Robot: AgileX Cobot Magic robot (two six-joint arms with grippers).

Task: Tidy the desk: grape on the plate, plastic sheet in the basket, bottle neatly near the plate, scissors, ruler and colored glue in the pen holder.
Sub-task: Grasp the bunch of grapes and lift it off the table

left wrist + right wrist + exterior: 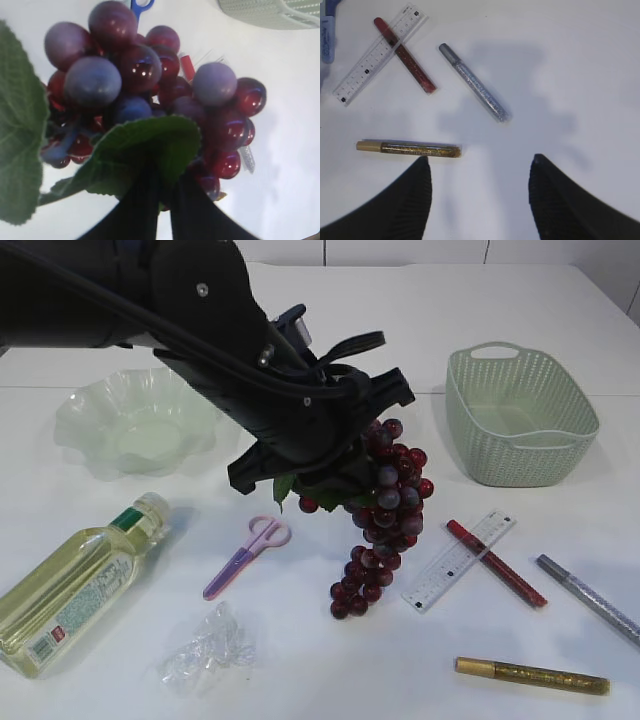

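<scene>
My left gripper [318,480] is shut on the leafy stem of a dark red and purple grape bunch [385,510], which hangs over the table's middle. In the left wrist view the fingers [145,200] pinch the stem under a green leaf, with the grape bunch [135,75] filling the view. The pale green wavy plate [135,425] lies back left. An oil bottle [80,585] lies on its side at front left. Pink scissors [245,555], a crumpled plastic sheet [205,650] and a clear ruler [460,560] lie in front. My right gripper [480,165] is open above bare table. The pen holder is out of view.
A green woven basket [520,415] stands back right. A red glue pen [495,562] lies across the ruler, with a silver glue pen [590,598] to its right. A gold glue pen [410,148] lies just beyond my right gripper's left fingertip.
</scene>
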